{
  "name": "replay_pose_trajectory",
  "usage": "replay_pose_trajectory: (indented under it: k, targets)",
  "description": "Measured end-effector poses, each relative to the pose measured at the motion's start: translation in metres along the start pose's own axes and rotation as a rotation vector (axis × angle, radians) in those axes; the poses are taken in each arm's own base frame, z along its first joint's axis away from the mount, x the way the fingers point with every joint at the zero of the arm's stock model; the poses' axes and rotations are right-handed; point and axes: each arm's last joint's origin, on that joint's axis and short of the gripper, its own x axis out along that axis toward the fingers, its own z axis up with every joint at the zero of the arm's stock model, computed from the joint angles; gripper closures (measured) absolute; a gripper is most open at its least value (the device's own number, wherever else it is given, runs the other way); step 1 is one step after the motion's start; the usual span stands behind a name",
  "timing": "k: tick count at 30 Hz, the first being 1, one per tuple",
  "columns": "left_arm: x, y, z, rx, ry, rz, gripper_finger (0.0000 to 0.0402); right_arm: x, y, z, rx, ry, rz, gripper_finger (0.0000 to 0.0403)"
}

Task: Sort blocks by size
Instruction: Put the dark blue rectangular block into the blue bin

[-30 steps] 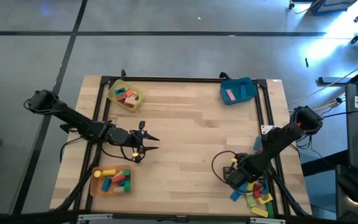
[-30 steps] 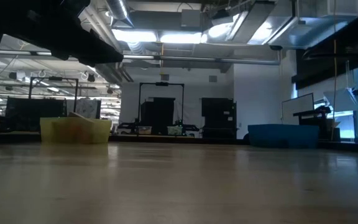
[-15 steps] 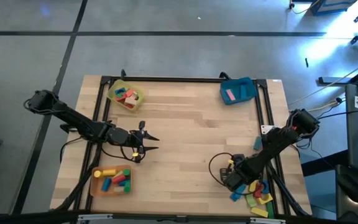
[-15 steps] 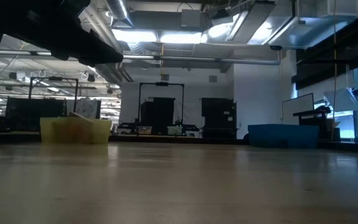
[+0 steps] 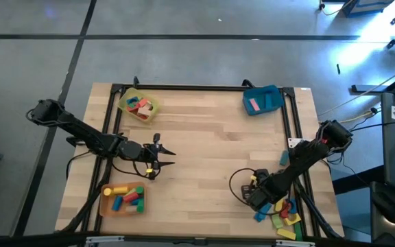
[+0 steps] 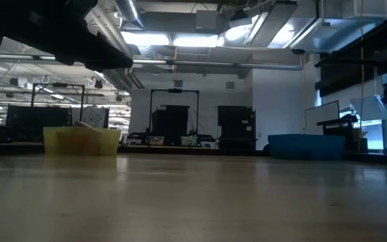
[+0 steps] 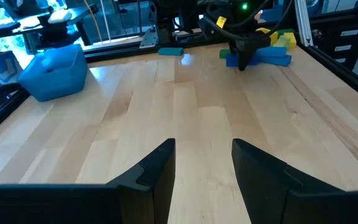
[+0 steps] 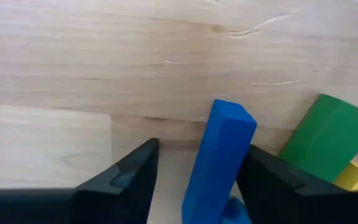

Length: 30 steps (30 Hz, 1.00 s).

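Fingers of the right tool (image 8: 194, 180) have narrowed around an upright blue bar (image 8: 218, 155) in the pile of blocks (image 5: 280, 211) at the surface's near right corner, not yet pinching it; a pick looks underway. Left tool (image 7: 201, 171) waits apart and empty by the orange tray (image 5: 106, 204)

No readable text, labels, brands, numbers or signs showed up in any view. Nothing legible stood on the blocks, the trays, the table or the arms, and the room gear beyond the table was too far off to make out any lettering.
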Motion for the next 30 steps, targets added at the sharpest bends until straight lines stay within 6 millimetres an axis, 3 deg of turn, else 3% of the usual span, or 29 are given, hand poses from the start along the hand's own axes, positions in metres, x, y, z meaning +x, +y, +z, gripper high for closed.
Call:
replay_pose_trajectory:
  k: [15, 21, 30]
  targets:
    - [0.000, 0.000, 0.000, -0.001, 0.000, 0.000, 0.0259, 0.000, 0.000, 0.000, -0.090, 0.001, 0.001, 0.0341]
    - [0.000, 0.000, 0.000, 0.003, 0.000, 0.000, 0.0259, 0.000, 0.000, 0.000, -0.167, -0.029, 0.019, 0.0344]
    - [0.000, 0.000, 0.000, 0.003, -0.003, 0.000, 0.0259, -0.002, 0.010, 0.015, -0.260, -0.223, 0.108, 0.0342]
